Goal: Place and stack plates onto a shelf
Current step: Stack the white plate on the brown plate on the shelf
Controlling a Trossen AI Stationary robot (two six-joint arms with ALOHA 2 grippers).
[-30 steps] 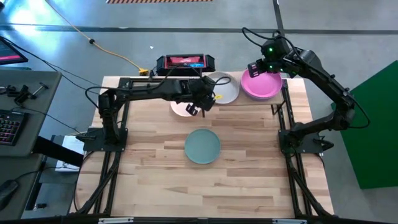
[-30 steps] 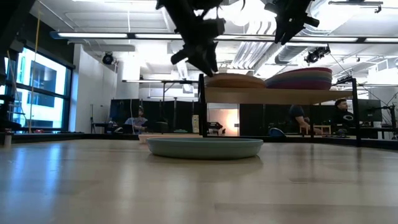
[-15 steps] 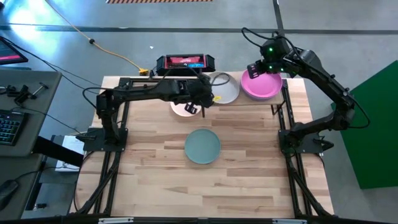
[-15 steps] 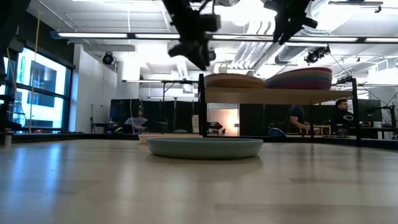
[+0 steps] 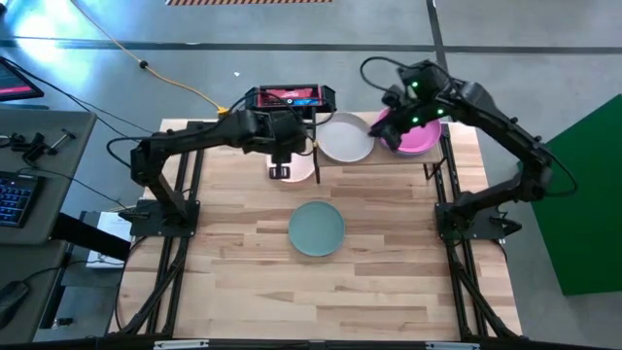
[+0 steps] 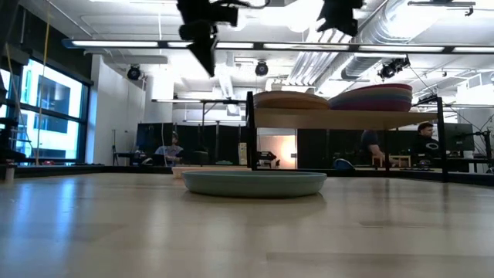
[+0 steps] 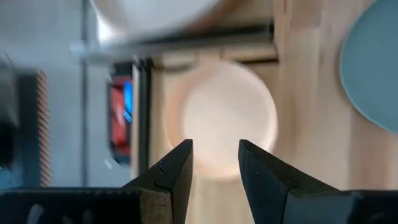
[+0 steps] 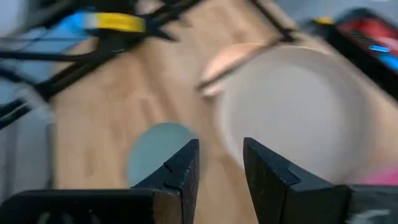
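A teal plate (image 5: pixel 317 228) lies flat on the tabletop near the middle. A pale pink plate (image 5: pixel 303 173) lies on the table at the shelf's left end. On the shelf (image 5: pixel 384 157) a grey-white plate (image 5: pixel 345 139) tops the left stack and a magenta plate (image 5: pixel 418 138) tops the right stack. My left gripper (image 5: pixel 280 172) hovers open and empty above the pale pink plate (image 7: pixel 221 118). My right gripper (image 5: pixel 389 121) hovers open and empty above the shelf, between the two stacks. In the low view both stacks (image 6: pixel 332 99) rest on the shelf board (image 6: pixel 347 118).
A black and red device (image 5: pixel 289 97) sits at the table's far edge behind the shelf. The shelf's black legs (image 5: pixel 317 167) stand beside the pale pink plate. Bare wood (image 5: pixel 321 292) lies toward the near edge. People sit in the room beyond the table (image 6: pixel 374 147).
My left gripper has moved from the shelf's left end toward the table's left edge and now hangs over the pale pink plate. My right gripper has swung from over the magenta plate toward the table's left, toward the grey-white plate. No plate has moved.
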